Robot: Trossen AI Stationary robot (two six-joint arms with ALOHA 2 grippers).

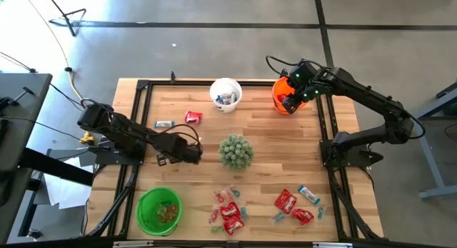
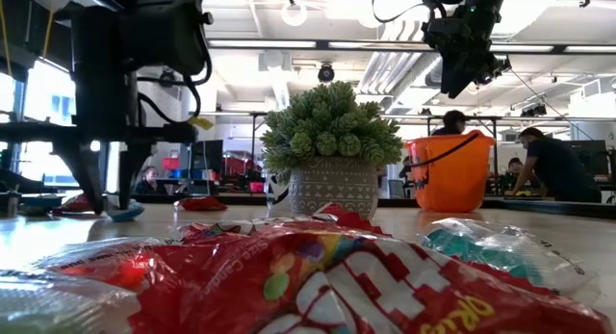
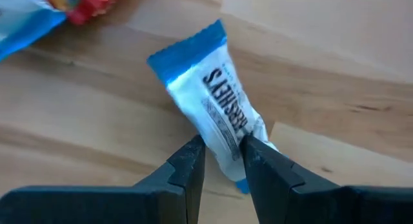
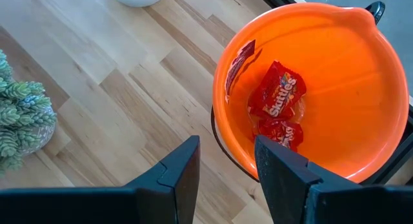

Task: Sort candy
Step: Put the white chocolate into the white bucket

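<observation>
Between the left claw's (image 3: 222, 161) part-open fingers sits a blue-and-white candy (image 3: 216, 106).

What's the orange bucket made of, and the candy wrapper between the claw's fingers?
Orange bucket: looks like smooth, glossy plastic; its inside wall shines and has an even, molded rim. Wrapper, between the left gripper's fingers: probably thin plastic film with a slight sheen; it's crinkled, printed, with a crimped blue end.

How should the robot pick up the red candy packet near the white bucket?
Pinch the red candy packet across its narrow middle, coming straight down from above. It lies flat on the table, clear of the white bucket, so only its thin edges give the fingers purchase.
</observation>
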